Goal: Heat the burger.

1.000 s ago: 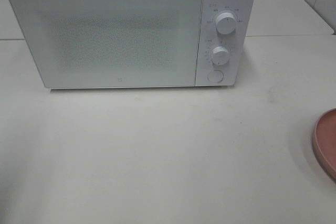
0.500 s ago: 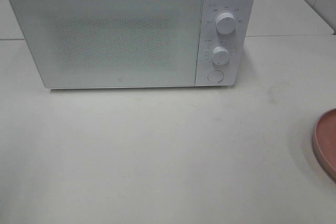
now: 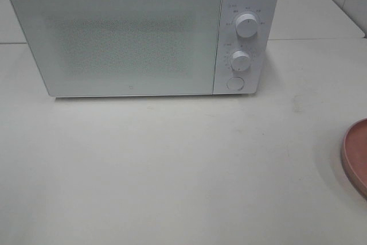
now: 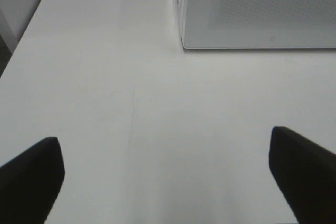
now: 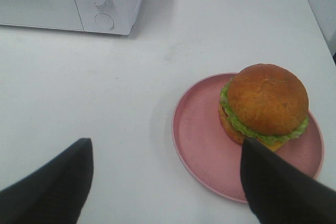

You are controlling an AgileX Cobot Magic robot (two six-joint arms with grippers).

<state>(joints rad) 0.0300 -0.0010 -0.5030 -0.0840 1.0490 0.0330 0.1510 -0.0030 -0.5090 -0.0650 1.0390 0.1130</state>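
A white microwave with its door shut stood at the back of a pale, lightly scuffed tabletop. The burger sat on a pink plate at the table's right edge. Both the left gripper and the right gripper hovered over the table with fingers spread wide, holding nothing.

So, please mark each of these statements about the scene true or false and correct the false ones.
1. The microwave door is open. False: it is closed.
2. The burger sits on the pink plate. True.
3. The right gripper holds the burger. False: it is open, apart from the burger.
4. The left gripper is open over bare table. True.
5. The microwave has two knobs. True.
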